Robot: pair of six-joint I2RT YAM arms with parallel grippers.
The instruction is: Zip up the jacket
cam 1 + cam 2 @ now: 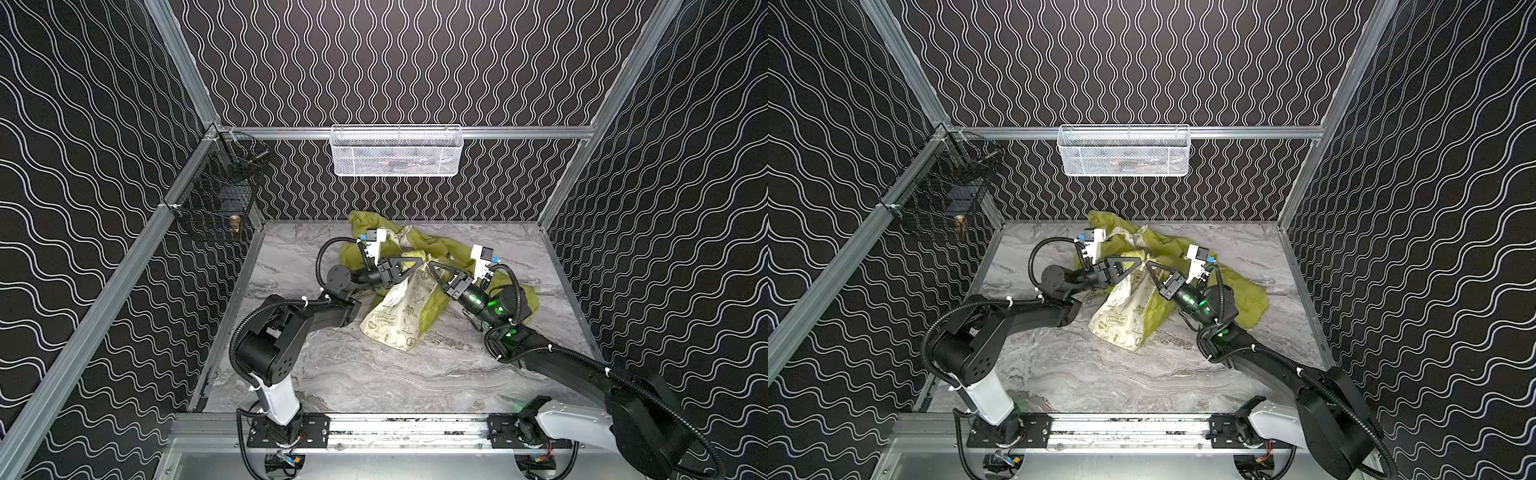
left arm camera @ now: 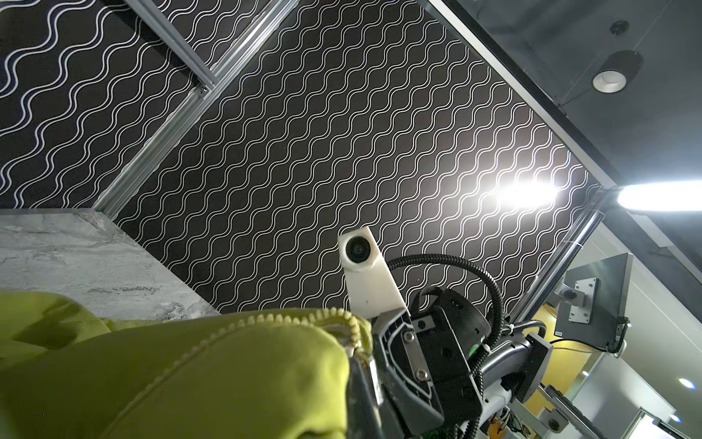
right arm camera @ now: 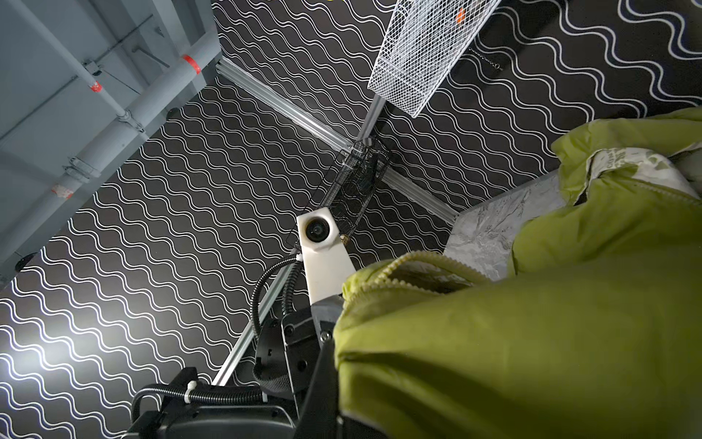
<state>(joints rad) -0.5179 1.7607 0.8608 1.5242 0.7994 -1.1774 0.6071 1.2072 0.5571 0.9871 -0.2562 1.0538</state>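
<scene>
The yellow-green jacket (image 1: 436, 245) lies crumpled at the back middle of the marble table, and its cream printed lining (image 1: 395, 316) hangs down as a flap toward the front. Both top views show my two grippers meeting tip to tip above that flap. My left gripper (image 1: 419, 262) is shut on a jacket edge lined with pale zipper teeth (image 2: 304, 317). My right gripper (image 1: 430, 264) is shut on the facing edge, whose zipper teeth (image 3: 418, 258) curl over green fabric (image 3: 532, 342). Cloth hides both sets of fingertips in the wrist views. No zipper slider shows.
A white mesh basket (image 1: 397, 151) hangs on the back wall. A black wire basket (image 1: 220, 195) is fixed to the left wall. Bare marble tabletop (image 1: 353, 365) lies between the jacket and the front rail (image 1: 407, 428). Patterned walls enclose three sides.
</scene>
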